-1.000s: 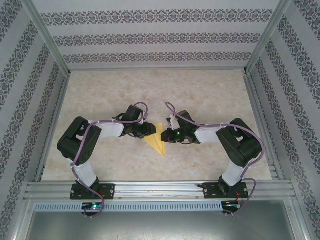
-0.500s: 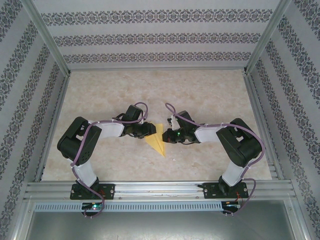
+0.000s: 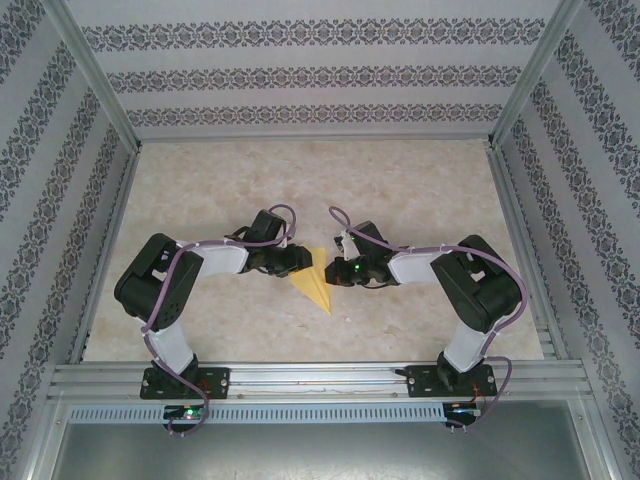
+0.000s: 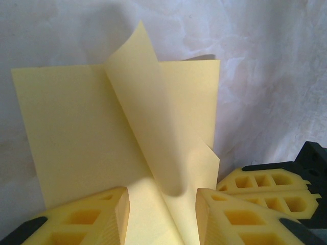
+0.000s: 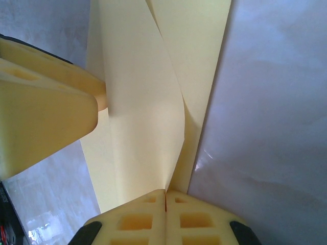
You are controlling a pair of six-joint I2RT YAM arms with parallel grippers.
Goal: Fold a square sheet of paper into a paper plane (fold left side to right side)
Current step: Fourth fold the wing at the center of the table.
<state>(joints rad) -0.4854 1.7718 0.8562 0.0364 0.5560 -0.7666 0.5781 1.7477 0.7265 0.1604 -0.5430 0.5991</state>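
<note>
Marbled desk [image 3: 420, 190]: square sheet of paper [image 3: 312, 283], unmoved. Right fingers [image 5: 138, 219], three o'clock, pinch its raised flap; left fingers [image 4: 97, 214], nine o'clock, parted. Fold stalled.

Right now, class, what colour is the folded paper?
Plain pale yellow paper, best in left wrist view.

Top view: the square sheet of paper [image 3: 312, 288] is too small to read its creases, and its upper end is covered by the left gripper [image 3: 299, 262] and right gripper [image 3: 335, 270]. Left wrist: the sheet runs off the bottom edge between the fingers [image 4: 110, 214], and the raised flap hides what lies beyond it. Right wrist: the sheet is cut off at the top, one edge lost between the pressed-together fingers [image 5: 140, 220].
</note>
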